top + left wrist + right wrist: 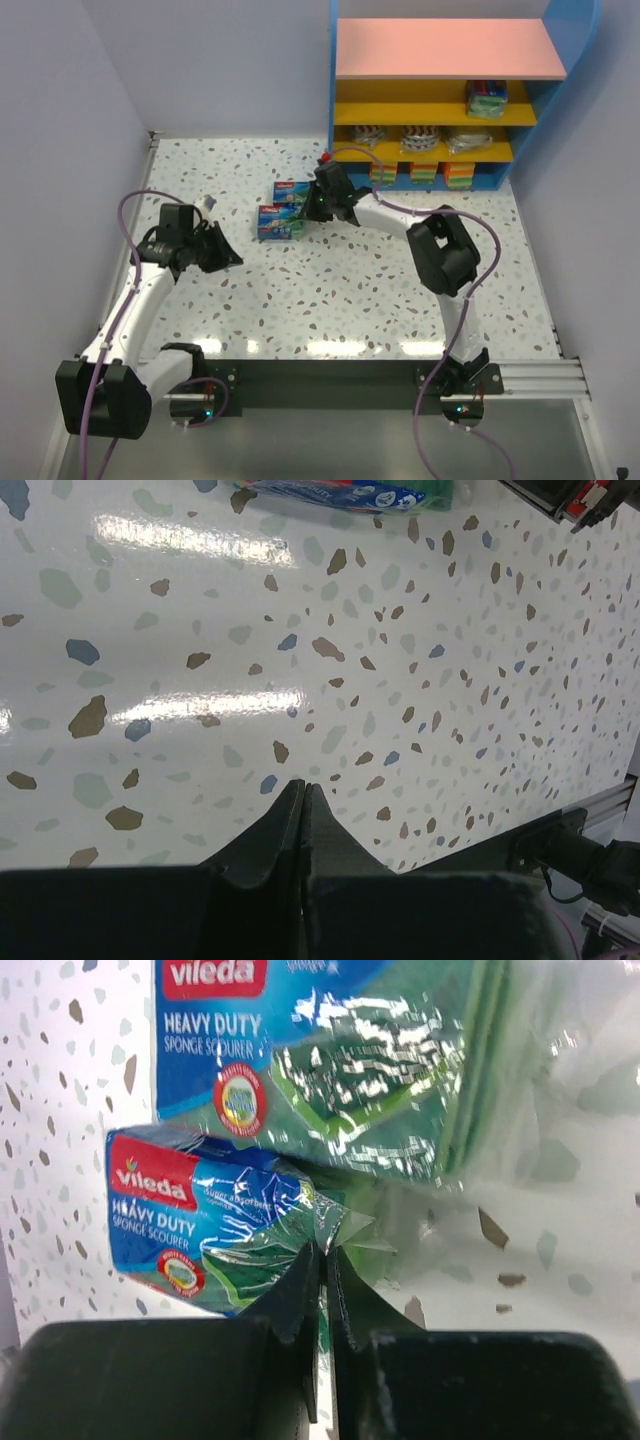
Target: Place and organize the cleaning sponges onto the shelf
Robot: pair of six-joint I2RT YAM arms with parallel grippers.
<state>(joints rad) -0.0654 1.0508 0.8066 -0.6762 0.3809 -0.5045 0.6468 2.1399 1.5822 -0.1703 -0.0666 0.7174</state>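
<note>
Two green and blue flat packs lie on the table, one farther (pixel 291 190) and one nearer (pixel 278 222). My right gripper (pixel 318 205) is at their right edge. In the right wrist view it (pixel 322 1252) is shut on the clear wrapper edge of the smaller-looking pack (pixel 205 1220), which overlaps the other pack (pixel 330 1060). My left gripper (pixel 228 257) is shut and empty over bare table, left of the packs; its closed fingertips (pixel 303 786) show in the left wrist view. The shelf (pixel 450 48) stands at the back right and holds several packs.
On the shelf are a green-blue pack (pixel 487 98), purple-white striped pads (pixel 368 133), a silvery pack (pixel 465 138) and orange-yellow-green blocks (pixel 422 172). Walls close in the left and right. A pack's edge (pixel 340 490) shows in the left wrist view.
</note>
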